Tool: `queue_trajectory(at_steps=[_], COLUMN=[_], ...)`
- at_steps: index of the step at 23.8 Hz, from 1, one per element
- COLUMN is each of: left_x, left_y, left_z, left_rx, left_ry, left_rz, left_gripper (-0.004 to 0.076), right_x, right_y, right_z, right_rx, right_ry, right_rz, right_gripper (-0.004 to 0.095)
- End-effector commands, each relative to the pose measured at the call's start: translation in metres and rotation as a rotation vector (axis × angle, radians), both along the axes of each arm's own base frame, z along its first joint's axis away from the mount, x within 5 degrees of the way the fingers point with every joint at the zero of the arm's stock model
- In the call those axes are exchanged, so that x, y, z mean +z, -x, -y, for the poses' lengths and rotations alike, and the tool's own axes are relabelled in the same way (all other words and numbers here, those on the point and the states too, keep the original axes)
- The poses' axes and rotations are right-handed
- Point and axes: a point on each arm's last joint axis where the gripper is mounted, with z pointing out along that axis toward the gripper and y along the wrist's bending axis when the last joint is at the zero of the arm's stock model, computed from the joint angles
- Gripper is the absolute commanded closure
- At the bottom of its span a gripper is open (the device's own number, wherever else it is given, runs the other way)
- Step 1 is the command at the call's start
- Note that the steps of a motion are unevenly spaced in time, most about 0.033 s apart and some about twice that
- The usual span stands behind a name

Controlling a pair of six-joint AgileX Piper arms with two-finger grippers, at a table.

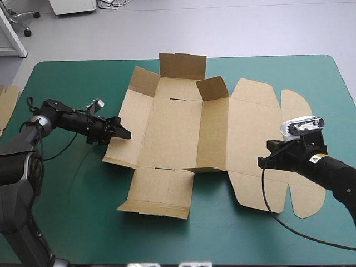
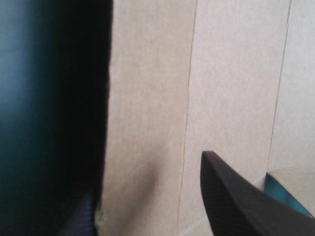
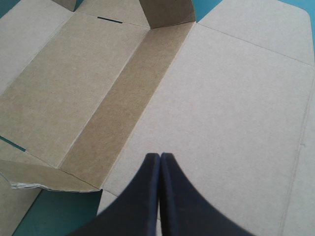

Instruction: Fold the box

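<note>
Table [image 1: 233,233]: one box [image 1: 172,128], maybe spare board [image 1: 6,105]

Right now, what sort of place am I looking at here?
Probably a robotics lab workbench: a table under a teal-green cover, a left gripper and right gripper with black fin-shaped fingers, and a cut brown board box lying partly folded between them.

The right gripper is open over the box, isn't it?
Not quite. The right gripper is shut, not open: the right wrist view shows it drawn together into one pointed arch. It is over the box, as you said.
</note>
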Motion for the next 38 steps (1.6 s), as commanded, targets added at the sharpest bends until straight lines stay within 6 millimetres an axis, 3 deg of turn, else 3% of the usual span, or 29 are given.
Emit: queue_trajectory(at_steps=[1, 5, 13, 21, 24, 27, 28, 33, 38], left_x=[0.039, 0.042, 0.044, 0.044, 0.045, 0.046, 0.047, 0.067, 0.108], left_y=[0.014, 0.018, 0.022, 0.021, 0.020, 0.017, 0.016, 0.020, 0.039], left_z=[0.027, 0.027, 0.042, 0.043, 0.045, 0.045, 0.045, 0.048, 0.043], left_rx=[-0.111, -0.120, -0.156, -0.149, -0.164, -0.167, -0.177, -0.272, -0.295], left_ry=[0.069, 0.009, 0.037, 0.051, 0.071, 0.075, 0.078, 0.084, -0.044], left_rz=[0.029, 0.006, 0.021, 0.019, 0.054, 0.112, 0.142, 0.330, 0.490], left_gripper=[0.0378, 0.0465, 0.0473, 0.0505, 0.0574, 0.0727, 0.0736, 0.0738, 0.0738], right_x=[0.019, 0.019, 0.019, 0.019, 0.019, 0.019, 0.019, 0.019, 0.019], right_y=[-0.001, -0.001, -0.001, -0.001, -0.001, -0.001, -0.001, -0.001, -0.001], right_z=[0.001, 0.001, 0.001, 0.001, 0.001, 0.000, 0.000, 0.000, 0.000], right_rx=[-0.027, -0.027, -0.029, -0.029, -0.029, -0.029, -0.029, -0.025, -0.024], right_ry=[-0.022, -0.022, -0.030, -0.037, -0.038, -0.042, -0.045, -0.044, -0.049], right_rz=[0.097, 0.097, 0.097, 0.094, 0.094, 0.094, 0.094, 0.088, 0.085], right_gripper=[0.0927, 0.0927, 0.0927, 0.0927, 0.0927, 0.0927, 0.0927, 0.0927, 0.0927])
